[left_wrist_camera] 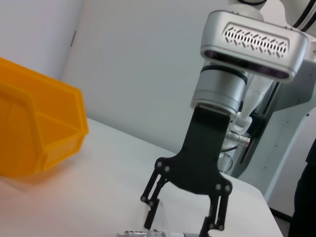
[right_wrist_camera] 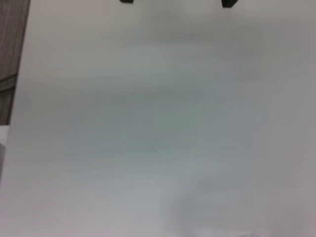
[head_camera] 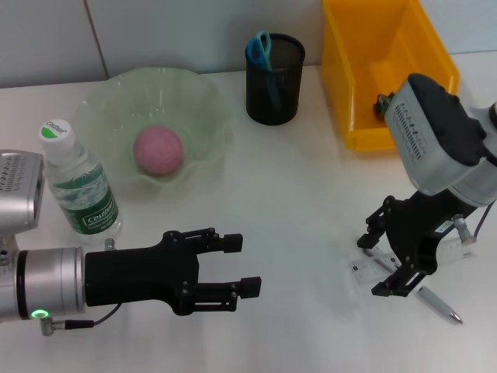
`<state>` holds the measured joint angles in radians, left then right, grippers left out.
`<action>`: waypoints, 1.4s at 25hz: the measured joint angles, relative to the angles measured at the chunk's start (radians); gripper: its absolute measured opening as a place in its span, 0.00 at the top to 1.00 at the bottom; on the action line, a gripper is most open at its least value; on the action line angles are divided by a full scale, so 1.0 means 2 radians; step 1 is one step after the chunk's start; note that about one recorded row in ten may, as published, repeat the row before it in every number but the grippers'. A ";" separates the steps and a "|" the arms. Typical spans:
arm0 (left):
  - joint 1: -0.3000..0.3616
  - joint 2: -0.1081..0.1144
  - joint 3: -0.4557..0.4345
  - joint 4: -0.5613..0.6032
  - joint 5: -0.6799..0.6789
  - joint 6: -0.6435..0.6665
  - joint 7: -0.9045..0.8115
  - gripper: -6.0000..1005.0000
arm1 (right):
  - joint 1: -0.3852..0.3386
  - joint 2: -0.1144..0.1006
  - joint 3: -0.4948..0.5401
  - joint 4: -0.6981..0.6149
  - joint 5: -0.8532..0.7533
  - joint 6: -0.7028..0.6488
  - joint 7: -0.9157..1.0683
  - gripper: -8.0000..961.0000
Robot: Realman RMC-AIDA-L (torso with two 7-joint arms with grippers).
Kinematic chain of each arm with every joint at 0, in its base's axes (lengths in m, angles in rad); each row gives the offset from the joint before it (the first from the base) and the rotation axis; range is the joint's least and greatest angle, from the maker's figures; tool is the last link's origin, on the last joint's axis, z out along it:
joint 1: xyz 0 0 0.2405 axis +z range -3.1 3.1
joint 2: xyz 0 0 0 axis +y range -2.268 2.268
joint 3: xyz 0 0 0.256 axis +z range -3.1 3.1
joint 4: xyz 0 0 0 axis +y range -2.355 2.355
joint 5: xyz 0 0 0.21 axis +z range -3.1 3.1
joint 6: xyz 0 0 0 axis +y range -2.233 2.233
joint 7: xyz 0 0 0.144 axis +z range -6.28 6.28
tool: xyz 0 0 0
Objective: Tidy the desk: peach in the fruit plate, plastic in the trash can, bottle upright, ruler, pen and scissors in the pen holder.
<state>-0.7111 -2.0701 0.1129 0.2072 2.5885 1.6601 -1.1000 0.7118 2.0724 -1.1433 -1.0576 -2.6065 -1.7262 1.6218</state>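
The pink peach (head_camera: 159,150) lies in the green glass fruit plate (head_camera: 203,99). Left of the plate the bottle (head_camera: 78,186) stands upright. Blue scissors (head_camera: 260,50) stick out of the black mesh pen holder (head_camera: 274,81). A clear ruler (head_camera: 365,272) and a silver pen (head_camera: 435,303) lie flat at the front right. My right gripper (head_camera: 378,264) is open and points down over them, one finger on each side of the ruler's end. The same gripper (left_wrist_camera: 182,224) shows in the left wrist view. My left gripper (head_camera: 242,264) hovers open and holds nothing at the front left.
The yellow trash can (head_camera: 353,93) stands at the back right with a small dark scrap (head_camera: 382,103) inside that I cannot identify as the plastic. It also shows as the yellow bin (left_wrist_camera: 34,133) in the left wrist view. White table (right_wrist_camera: 158,123) fills the right wrist view.
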 joint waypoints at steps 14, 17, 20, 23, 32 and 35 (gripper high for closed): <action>0.000 0.000 0.000 -0.003 -0.001 -0.001 0.000 0.20 | 0.001 0.002 -0.062 0.023 0.002 0.050 -0.006 0.23; 0.000 0.000 0.000 -0.003 -0.001 -0.001 0.000 0.20 | 0.001 0.003 -0.067 0.023 0.002 0.053 -0.006 0.23; 0.000 0.000 0.000 -0.004 -0.001 -0.001 0.000 0.20 | 0.001 0.003 -0.071 0.023 0.002 0.057 -0.006 0.23; 0.000 0.000 0.000 -0.004 -0.001 -0.001 0.000 0.20 | 0.004 0.003 -0.072 0.024 0.003 0.059 -0.006 0.23; 0.001 0.000 0.000 -0.004 -0.001 -0.001 -0.001 0.20 | 0.008 0.005 -0.083 0.033 0.003 0.066 -0.006 0.32; 0.001 0.000 0.000 -0.004 -0.001 0.000 -0.006 0.20 | 0.008 0.005 -0.085 0.034 0.003 0.070 -0.006 0.40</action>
<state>-0.7093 -2.0708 0.1120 0.1994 2.5862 1.6601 -1.1119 0.7274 2.0817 -1.3136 -0.9886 -2.5998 -1.5861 1.6092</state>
